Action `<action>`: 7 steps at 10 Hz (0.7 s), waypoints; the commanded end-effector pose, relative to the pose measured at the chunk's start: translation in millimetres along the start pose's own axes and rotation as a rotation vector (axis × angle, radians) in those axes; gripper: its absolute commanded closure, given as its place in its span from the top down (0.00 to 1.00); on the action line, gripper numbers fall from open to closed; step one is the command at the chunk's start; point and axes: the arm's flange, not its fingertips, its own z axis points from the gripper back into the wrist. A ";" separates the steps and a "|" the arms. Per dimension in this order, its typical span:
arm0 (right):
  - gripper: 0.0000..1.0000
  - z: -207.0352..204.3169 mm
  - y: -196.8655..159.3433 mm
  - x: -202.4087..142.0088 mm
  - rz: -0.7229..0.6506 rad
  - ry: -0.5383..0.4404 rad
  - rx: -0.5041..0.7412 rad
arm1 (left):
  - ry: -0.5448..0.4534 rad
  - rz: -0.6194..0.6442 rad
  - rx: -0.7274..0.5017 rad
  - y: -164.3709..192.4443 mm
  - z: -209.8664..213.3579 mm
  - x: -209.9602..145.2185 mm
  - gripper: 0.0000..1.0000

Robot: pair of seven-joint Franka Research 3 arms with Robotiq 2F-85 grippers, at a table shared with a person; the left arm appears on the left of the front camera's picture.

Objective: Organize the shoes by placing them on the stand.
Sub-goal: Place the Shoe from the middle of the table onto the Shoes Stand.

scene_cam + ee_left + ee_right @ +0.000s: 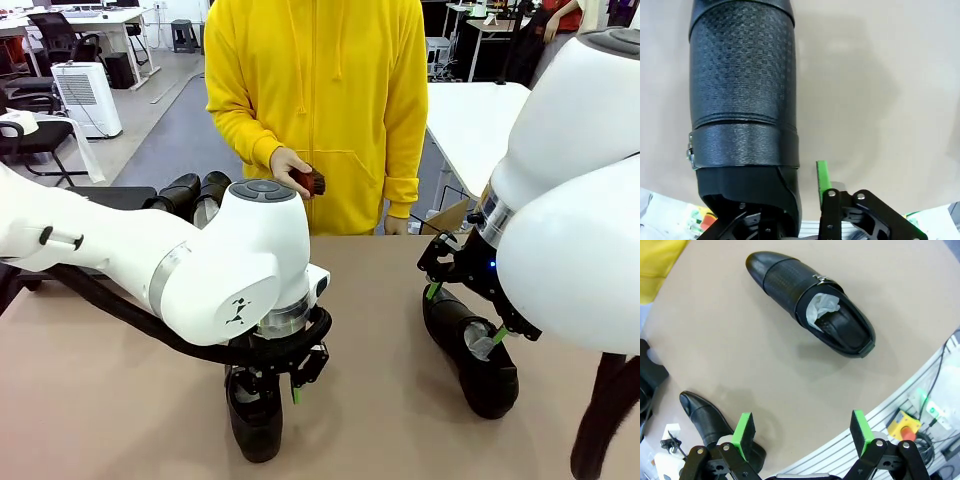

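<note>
On the table [380,290], near edge, left of centre: one shoe [255,415], directly under the left gripper [268,388]. To the right, slightly farther: a second shoe [472,355], below the right gripper [465,314]. Far left, on the table's back corner: the stand [112,196], two more shoes [190,192] side by side at its right end.

Even bright light; soft shadow beside shoe [790,285].

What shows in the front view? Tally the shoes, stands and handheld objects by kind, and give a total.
Stand: 1
Black shoes: 4 (near-left shoe, near-right shoe, two far shoes on the stand)
Reddish-brown object in the person's hand: 1
Total: 6
</note>
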 end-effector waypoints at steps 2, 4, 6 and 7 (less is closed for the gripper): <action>1.00 1.0 3.5 1.9 0.018 0.013 0.010 | 0.003 -0.016 0.028 4.8 3.9 5.2 0.00; 1.00 1.0 3.5 1.9 0.018 0.013 0.010 | 0.011 -0.045 0.039 9.9 3.5 9.8 0.00; 1.00 1.0 3.5 1.9 0.018 0.013 0.010 | 0.039 -0.108 -0.008 17.4 24.6 8.5 0.00; 1.00 1.0 3.5 1.9 0.018 0.013 0.010 | 0.033 -0.154 -0.111 28.5 55.7 7.1 0.00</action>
